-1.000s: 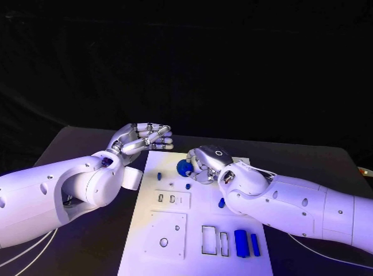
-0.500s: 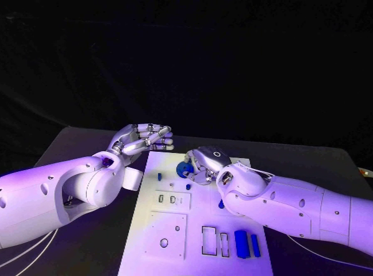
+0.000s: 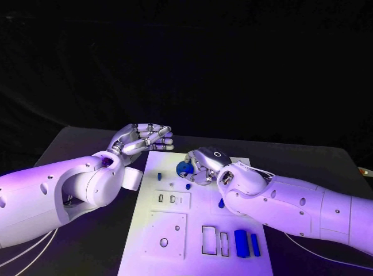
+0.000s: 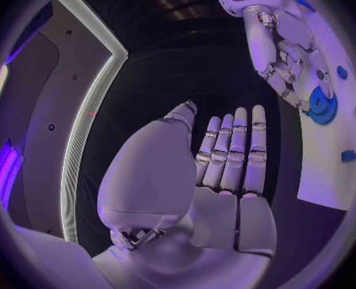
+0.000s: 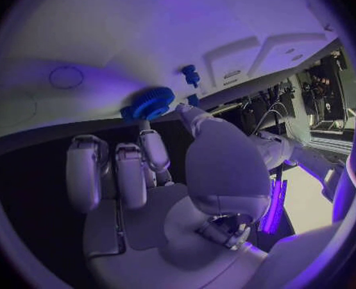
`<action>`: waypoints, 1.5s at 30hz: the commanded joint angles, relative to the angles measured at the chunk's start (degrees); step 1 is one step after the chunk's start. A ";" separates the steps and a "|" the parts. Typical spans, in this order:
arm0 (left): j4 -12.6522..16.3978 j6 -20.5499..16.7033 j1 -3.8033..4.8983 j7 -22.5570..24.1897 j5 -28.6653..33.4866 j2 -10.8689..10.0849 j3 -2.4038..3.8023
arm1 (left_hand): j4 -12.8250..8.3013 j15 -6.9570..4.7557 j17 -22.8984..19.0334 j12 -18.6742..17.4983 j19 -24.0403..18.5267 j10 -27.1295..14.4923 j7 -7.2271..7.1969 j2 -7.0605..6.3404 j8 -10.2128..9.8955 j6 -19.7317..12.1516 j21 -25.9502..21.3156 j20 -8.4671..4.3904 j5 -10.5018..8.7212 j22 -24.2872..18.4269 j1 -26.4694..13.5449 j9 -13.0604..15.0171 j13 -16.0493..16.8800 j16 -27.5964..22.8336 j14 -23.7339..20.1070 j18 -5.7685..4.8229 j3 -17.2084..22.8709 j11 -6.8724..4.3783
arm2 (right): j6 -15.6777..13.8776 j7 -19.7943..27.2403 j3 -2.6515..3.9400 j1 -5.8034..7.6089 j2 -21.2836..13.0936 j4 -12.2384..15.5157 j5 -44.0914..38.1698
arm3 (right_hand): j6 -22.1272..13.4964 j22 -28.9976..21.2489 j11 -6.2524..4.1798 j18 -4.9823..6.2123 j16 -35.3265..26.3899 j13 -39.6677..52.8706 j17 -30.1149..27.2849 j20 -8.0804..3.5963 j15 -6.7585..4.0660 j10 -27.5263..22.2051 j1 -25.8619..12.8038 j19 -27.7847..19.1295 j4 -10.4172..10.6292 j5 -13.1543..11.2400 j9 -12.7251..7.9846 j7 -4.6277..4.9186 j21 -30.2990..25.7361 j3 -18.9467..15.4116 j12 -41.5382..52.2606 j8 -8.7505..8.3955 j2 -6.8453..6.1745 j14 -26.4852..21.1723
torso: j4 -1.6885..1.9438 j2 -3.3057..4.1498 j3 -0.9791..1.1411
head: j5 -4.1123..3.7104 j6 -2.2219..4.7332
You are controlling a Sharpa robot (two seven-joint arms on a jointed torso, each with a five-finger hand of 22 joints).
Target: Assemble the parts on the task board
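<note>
Nothing has shifted: right hand (image 3: 204,163) pinches blue gear (image 3: 184,168) over task board (image 3: 180,230) for seating; left hand (image 3: 143,138), fingers together, empty, waits clear.

Black backdrop (image 3: 186,57) fills the upper half of the head view, looks like dark cloth, no detail in it. Dark table (image 3: 319,167) takes the lower half, its far edge running across mid-frame. Small yellowish bit at the right edge of the frame, can't tell what it is.
</note>
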 commanded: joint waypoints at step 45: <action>-1.00 1.93 0.05 0.58 0.06 -0.08 0.03 | -0.26 0.12 0.18 -0.39 0.37 0.39 0.61 -0.14 0.01 -0.42 0.18 -0.01 -0.28 -0.15 0.27 0.13 0.03 -0.15 -0.58 0.76 0.36 0.27 | 4.90 27.65 0.43 3.56 -28.06 10.06 37.13 | 2.74 1.89 -0.11 0.24 -0.20 -1.60 7.79 0.21 0.29 -2.07 11.99 -2.82 -7.57 -2.52 -0.17 0.03 -3.61 2.42 -1.88 -3.19 -1.53 4.37 | -1.54 -0.89 1.01 | -0.78 0.23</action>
